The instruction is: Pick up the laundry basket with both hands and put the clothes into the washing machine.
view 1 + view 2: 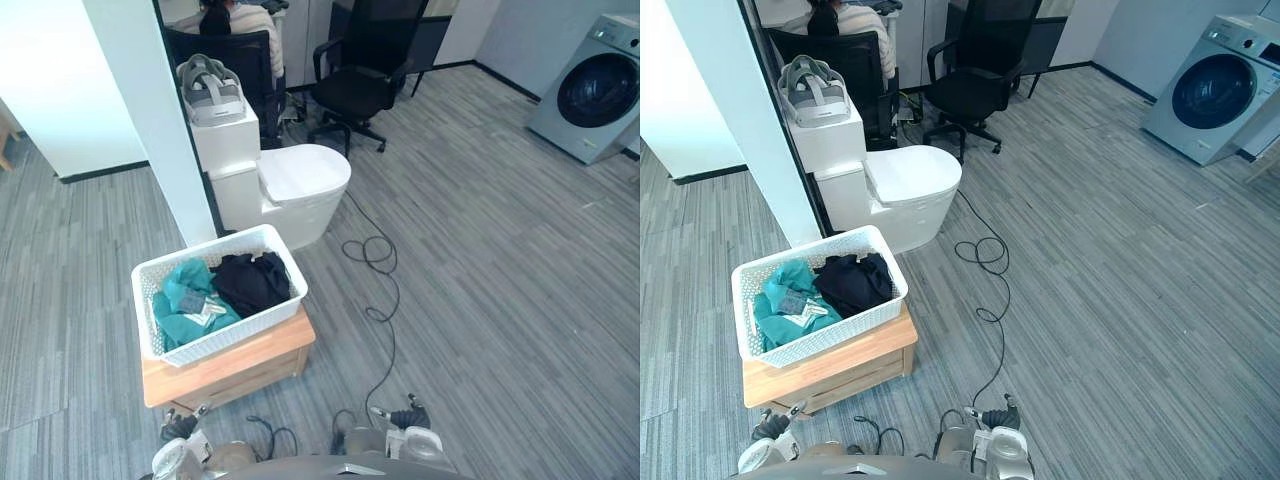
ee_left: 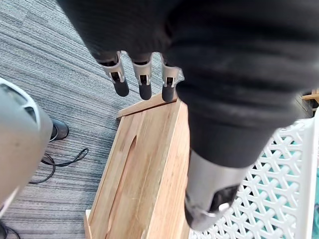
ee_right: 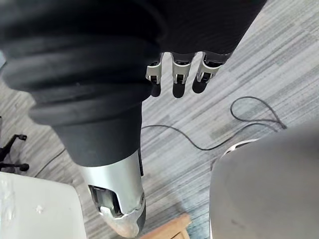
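Observation:
A white lattice laundry basket (image 1: 232,335) stands on a low wooden stand (image 1: 235,365) in front of me, to my left. It holds teal clothes (image 1: 185,302) and black clothes (image 1: 250,282). The grey washing machine (image 1: 595,88) stands far off at the right, its round door closed. My left hand (image 2: 143,82) hangs low beside the stand's near end, fingers straight, holding nothing. The stand (image 2: 144,169) and the basket's wall (image 2: 271,189) show past it. My right hand (image 3: 174,77) hangs over the floor, fingers relaxed and empty.
A white toilet (image 1: 300,180) stands just behind the basket, with a headset (image 1: 210,88) on its tank. A white pillar (image 1: 150,120) rises on the left. A black office chair (image 1: 365,70) and a seated person (image 1: 232,18) are further back. Grey carpet leads to the washing machine.

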Robot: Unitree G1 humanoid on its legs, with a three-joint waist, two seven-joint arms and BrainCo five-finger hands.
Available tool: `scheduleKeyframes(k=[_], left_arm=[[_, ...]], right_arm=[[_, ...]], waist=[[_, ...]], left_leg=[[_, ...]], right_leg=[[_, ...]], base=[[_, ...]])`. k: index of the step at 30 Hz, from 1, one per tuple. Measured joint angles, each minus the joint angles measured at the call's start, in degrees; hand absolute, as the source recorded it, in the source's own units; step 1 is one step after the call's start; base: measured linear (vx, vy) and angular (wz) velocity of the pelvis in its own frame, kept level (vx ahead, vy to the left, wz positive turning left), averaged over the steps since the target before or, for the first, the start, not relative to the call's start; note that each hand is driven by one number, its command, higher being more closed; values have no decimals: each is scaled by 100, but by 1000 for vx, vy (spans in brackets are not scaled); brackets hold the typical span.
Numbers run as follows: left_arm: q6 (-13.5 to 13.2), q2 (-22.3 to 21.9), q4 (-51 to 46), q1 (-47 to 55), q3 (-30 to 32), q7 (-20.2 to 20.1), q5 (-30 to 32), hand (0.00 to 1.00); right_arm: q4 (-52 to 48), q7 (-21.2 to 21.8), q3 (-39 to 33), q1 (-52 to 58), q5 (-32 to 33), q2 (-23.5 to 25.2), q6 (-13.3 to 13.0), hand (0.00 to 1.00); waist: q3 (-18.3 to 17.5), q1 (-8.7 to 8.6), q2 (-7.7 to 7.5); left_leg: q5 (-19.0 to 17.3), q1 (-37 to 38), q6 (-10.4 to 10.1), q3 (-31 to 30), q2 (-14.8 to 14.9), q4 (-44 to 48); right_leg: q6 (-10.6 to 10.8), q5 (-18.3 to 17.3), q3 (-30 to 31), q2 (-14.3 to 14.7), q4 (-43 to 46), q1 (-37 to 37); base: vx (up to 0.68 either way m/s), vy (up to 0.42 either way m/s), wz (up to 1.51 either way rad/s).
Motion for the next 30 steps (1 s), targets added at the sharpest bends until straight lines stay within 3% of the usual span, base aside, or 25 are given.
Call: scheduleKeyframes(k=[4, 8, 12, 13, 16, 18, 22, 25, 30], left_arm=[[-4, -251, -57, 30, 298, 102, -33, 0], [-11, -435, -456, 65, 534, 384, -310, 0], [-322, -546, -1737, 128, 857, 1530, -859, 0], [-591, -570, -2408, 124, 1038, 1929, -1159, 0], [-912, -592, -3302, 99, 1334, 2351, -1667, 0], [-953, -576, -3922, 157, 1709, 2691, -2139, 0], [-986, -598, -5168, 246, 2226, 2985, -2218, 0], [-1091, -565, -6222, 109, 2513, 3118, -1919, 0], [-898, -278, -6320, -638, 2477, 3039, -2173, 0]], right_arm=[[-665, 7, 372, 200, -67, -15, 1, 0], [-1399, 11, 498, 383, -68, 82, -7, 0], [-2556, -228, 682, 379, -41, 104, 31, 0], [-3222, -428, 718, 313, 27, 92, 48, 0], [-4131, -827, 726, -108, 378, 89, 90, 0], [-5015, -1124, 957, -616, 870, -55, 184, 0], [-5575, -1104, 1423, -1106, 1380, -312, 299, 0], [-5605, -1072, 1514, -2188, 1554, -493, 407, 0], [-5568, -1051, 1578, -3690, 1568, -702, 576, 0]], waist=[[-72, 52, 189], [-67, 48, 179], [127, 93, 2], [244, 175, -67], [501, 243, -45], [938, 327, 175], [1137, 414, 216], [1327, 418, 247], [1549, 456, 365]], left_leg=[[174, 152, -209, -51, 150, -442], [438, 136, -290, -208, 159, -847], [558, -155, -262, -458, 137, -812], [557, -417, -258, -556, 99, -635], [510, -1040, -191, -744, 40, -217], [244, -1575, -131, -682, 115, 323], [197, -2098, -126, -512, 242, 738], [225, -2418, -109, -494, 250, 985], [239, -2540, -113, -413, 269, 1006]], right_leg=[[123, 164, -207, 159, -193, 29], [123, 161, -442, 189, -252, 24], [92, 119, -749, 71, -170, -97], [97, 98, -782, -14, -6, -306], [59, 72, -924, -175, 215, -701], [-142, -169, -1060, -262, 329, -920], [-226, -194, -1049, -296, 533, -1347], [-226, -90, -1037, -378, 749, -1654], [-70, 85, -1019, -417, 795, -1852]], base=[[171, -111, 5], [45, -88, 25], [-46, -30, 39], [-105, -15, 31], [-153, -5, 36], [-249, -15, 37], [-68, -9, 17], [3, 20, 3], [3, 21, -8]])
